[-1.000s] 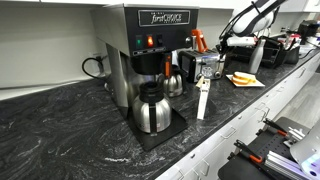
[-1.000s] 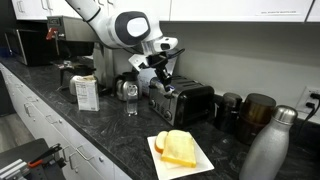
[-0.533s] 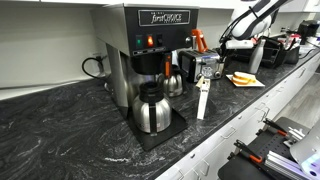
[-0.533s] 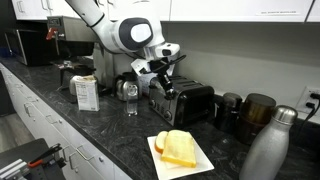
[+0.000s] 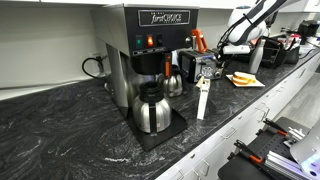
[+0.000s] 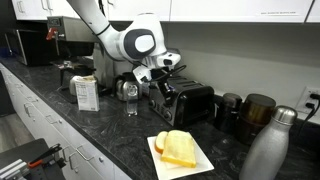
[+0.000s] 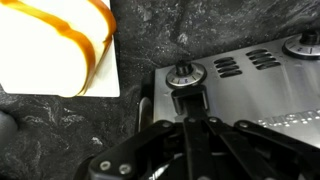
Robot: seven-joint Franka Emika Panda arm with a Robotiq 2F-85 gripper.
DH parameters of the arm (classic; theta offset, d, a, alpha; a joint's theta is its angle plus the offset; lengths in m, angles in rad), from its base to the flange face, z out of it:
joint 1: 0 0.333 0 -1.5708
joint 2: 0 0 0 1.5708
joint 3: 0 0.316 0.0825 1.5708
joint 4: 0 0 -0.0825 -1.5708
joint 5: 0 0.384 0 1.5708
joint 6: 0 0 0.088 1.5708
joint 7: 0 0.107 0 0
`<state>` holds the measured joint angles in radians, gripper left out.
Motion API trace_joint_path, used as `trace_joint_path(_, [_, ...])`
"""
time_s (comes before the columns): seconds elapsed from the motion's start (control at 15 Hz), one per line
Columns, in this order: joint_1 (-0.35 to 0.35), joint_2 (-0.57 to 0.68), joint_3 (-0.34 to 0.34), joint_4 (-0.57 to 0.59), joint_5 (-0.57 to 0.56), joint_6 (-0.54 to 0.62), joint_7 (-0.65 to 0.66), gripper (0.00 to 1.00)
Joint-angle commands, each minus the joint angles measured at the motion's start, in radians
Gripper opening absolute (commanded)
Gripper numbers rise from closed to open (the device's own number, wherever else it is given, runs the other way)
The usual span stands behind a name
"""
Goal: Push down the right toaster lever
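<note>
The toaster (image 6: pixel 188 102) is a small box with a chrome front and black sides; it stands on the dark counter and also shows in an exterior view (image 5: pixel 206 67). In the wrist view its chrome face (image 7: pixel 250 95) shows a round knob (image 7: pixel 184 75) with a black lever (image 7: pixel 190 101) just below it. My gripper (image 7: pixel 194 122) is shut, its fingertips right on that lever. In an exterior view the gripper (image 6: pixel 160 84) sits at the toaster's near end. Whether the lever is pressed down I cannot tell.
A plate with sliced bread (image 6: pixel 181 150) lies in front of the toaster and shows in the wrist view (image 7: pixel 55 45). A big coffee brewer (image 5: pixel 150 45) with a steel carafe (image 5: pixel 152 110), a white box (image 6: pixel 87 93), a steel bottle (image 6: pixel 270 148) and dark mugs (image 6: pixel 256 114) stand on the counter.
My gripper has dropped a little and closed in on the toaster's near end. The toaster and the other things have not moved.
</note>
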<state>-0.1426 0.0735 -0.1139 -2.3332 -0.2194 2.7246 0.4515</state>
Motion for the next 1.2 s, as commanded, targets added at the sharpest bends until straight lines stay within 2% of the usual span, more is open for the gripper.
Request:
trace_joint_path(0.0, [0.019,0.084,-0.018,0.038,0.037,0.029,-0.001,0.0])
trace_joint_path(1.13, [0.024,0.166,0.001,0.044,0.268,0.053,-0.091,0.0])
